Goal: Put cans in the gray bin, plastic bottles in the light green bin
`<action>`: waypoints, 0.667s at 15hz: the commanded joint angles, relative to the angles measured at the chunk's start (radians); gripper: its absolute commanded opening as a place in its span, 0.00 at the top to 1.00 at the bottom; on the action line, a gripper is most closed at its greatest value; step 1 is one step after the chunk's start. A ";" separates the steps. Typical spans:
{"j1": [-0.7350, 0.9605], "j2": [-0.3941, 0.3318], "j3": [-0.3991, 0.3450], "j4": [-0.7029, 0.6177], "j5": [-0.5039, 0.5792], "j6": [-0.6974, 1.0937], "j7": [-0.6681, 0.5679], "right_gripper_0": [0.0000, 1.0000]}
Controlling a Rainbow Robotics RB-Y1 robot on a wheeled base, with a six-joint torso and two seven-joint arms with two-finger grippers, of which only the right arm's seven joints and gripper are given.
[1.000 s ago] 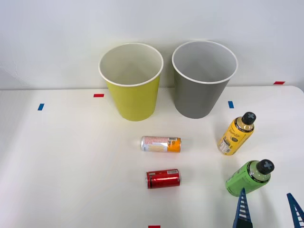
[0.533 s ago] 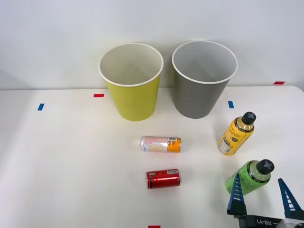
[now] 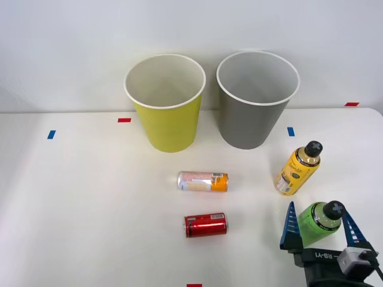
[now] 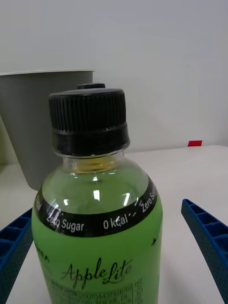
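A green plastic bottle (image 3: 317,222) (image 4: 97,223) with a black cap stands at the table's near right. My right gripper (image 3: 319,230) is open, one blue finger on each side of it, apart from its body. A yellow bottle (image 3: 297,169) with a dark label stands just behind. Two cans lie on their sides mid-table: a silver-pink one (image 3: 202,181) with an orange end, and a red one (image 3: 205,225) nearer me. The light green bin (image 3: 166,103) and the gray bin (image 3: 256,100) (image 4: 33,118) stand side by side at the back.
Small blue tape marks (image 3: 51,134) (image 3: 291,131) and red ones (image 3: 124,120) (image 3: 351,104) dot the white table. A white wall rises right behind the bins. The table's right edge runs close to the bottles.
My right gripper has moved forward from the near edge, and its open fingers now straddle the green bottle. Bottles, cans and bins have stayed put.
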 commanded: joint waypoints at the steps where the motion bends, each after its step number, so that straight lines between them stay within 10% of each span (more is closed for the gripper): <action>1: -0.019 -0.013 -0.004 0.000 -0.012 0.030 0.027 0.00; 4: -0.025 -0.015 -0.003 0.001 -0.026 0.031 0.045 0.00; 6: -0.025 -0.018 -0.003 0.001 -0.038 0.031 0.058 0.85; 10: -0.025 -0.018 0.002 0.000 -0.050 0.031 0.070 0.99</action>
